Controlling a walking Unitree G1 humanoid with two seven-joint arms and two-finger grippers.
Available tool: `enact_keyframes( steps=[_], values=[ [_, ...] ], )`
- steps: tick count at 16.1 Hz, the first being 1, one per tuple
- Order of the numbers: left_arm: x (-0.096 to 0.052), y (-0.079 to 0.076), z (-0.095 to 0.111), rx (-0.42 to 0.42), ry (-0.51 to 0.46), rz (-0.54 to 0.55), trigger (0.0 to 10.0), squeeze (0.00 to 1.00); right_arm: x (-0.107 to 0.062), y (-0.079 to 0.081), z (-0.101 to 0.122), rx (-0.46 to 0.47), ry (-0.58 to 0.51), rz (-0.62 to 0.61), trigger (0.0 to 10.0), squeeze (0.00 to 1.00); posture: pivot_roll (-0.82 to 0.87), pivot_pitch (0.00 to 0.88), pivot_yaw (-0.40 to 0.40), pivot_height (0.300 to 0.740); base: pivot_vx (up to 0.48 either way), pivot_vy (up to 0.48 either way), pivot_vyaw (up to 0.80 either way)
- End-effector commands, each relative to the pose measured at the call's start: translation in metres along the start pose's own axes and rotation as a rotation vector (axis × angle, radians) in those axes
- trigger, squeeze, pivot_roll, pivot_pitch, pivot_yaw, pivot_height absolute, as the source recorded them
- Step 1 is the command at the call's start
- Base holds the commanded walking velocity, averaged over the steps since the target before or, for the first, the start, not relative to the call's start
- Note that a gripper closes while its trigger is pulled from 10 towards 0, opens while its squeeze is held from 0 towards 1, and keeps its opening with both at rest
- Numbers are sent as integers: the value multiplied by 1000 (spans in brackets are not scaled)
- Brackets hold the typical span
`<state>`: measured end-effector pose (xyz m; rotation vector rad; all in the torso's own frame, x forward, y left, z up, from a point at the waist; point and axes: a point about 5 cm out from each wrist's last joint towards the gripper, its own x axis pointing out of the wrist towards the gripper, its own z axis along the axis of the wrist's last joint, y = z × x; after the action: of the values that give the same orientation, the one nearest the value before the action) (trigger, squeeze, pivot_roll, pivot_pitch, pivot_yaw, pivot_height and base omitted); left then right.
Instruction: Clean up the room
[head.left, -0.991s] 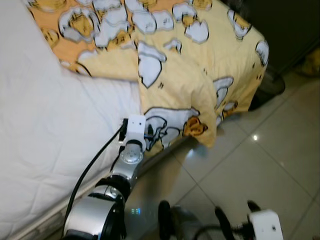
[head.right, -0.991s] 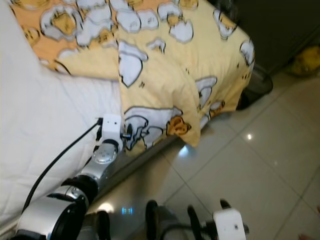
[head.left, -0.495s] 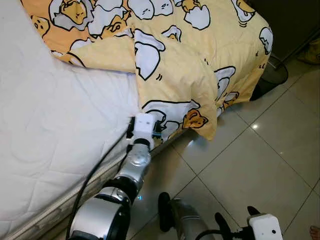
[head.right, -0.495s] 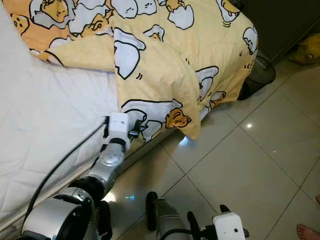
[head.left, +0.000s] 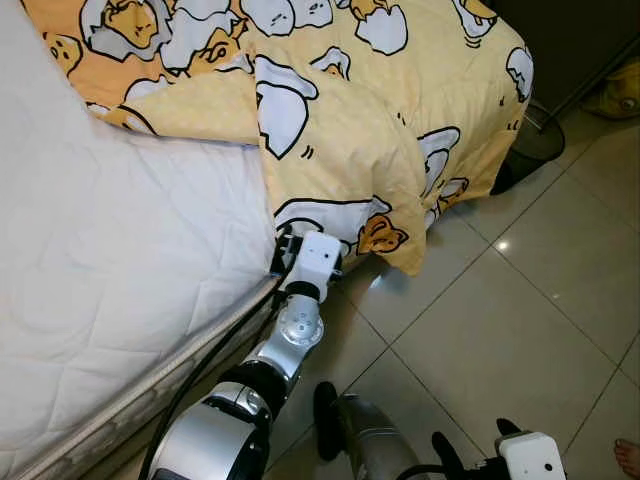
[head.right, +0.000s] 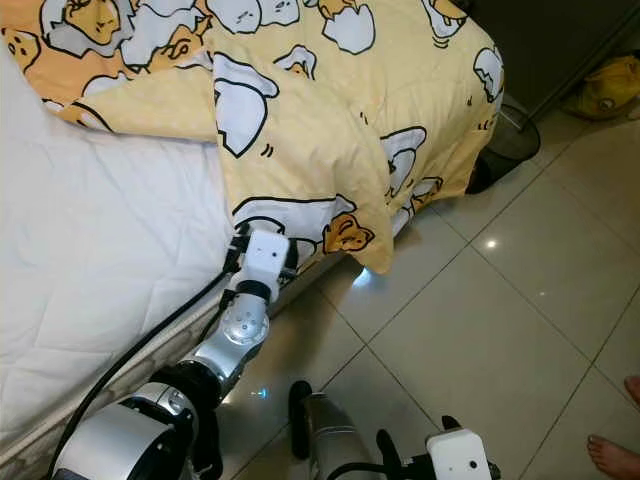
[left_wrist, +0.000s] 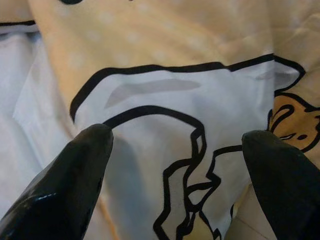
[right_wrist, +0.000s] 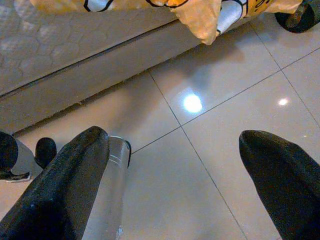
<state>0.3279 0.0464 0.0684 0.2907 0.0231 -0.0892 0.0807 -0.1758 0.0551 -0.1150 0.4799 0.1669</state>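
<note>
Your left tool (left_wrist: 175, 165), fingers spread wide, has moved in against the hanging corner of the yellow blanket (head.left: 370, 150) at the bed (head.left: 110, 260) edge, ready to grab it.

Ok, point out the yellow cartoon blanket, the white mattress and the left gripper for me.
yellow cartoon blanket (head.left: 350, 130), left eye view, on its folded middle.
white mattress (head.left: 110, 260), left eye view, on its bare quilted top.
left gripper (left_wrist: 177, 145), left wrist view, midway between its open fingertips.
</note>
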Motion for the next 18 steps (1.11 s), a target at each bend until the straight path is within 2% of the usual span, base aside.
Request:
enact_keyframes(
  steps=[1,7,11,12,16,17,18],
  values=[
    [-10,-11,-14,-24,83,-2,10000,0,-6,-5,-2,-14,23,-11,10000,0,-300,335,-131,740,0,0,0],
    [-1,-2,-11,-70,138,45,10000,0,-6,-5,-3,-15,28,-20,10000,0,-311,322,-115,740,0,0,0],
    [5,-5,-4,-107,155,6,10000,0,-2,-4,-2,-13,18,-24,10000,0,-310,315,-104,740,0,0,0],
    [5,-8,-7,-166,223,-51,10000,0,-1,-4,-3,-14,18,-27,10000,0,-313,311,-100,740,0,0,0],
    [9,-6,-9,-221,284,-118,10000,0,3,-6,-2,-13,11,-40,10000,0,-318,300,-94,740,0,0,0],
    [11,-6,-6,-217,288,-128,7098,0,4,-7,-2,-14,11,-42,10000,0,-323,297,-92,740,0,0,0],
    [12,-6,-5,-220,290,-133,0,0,4,-7,-2,-15,10,-44,10000,0,-328,295,-90,740,0,0,0]
  ],
)
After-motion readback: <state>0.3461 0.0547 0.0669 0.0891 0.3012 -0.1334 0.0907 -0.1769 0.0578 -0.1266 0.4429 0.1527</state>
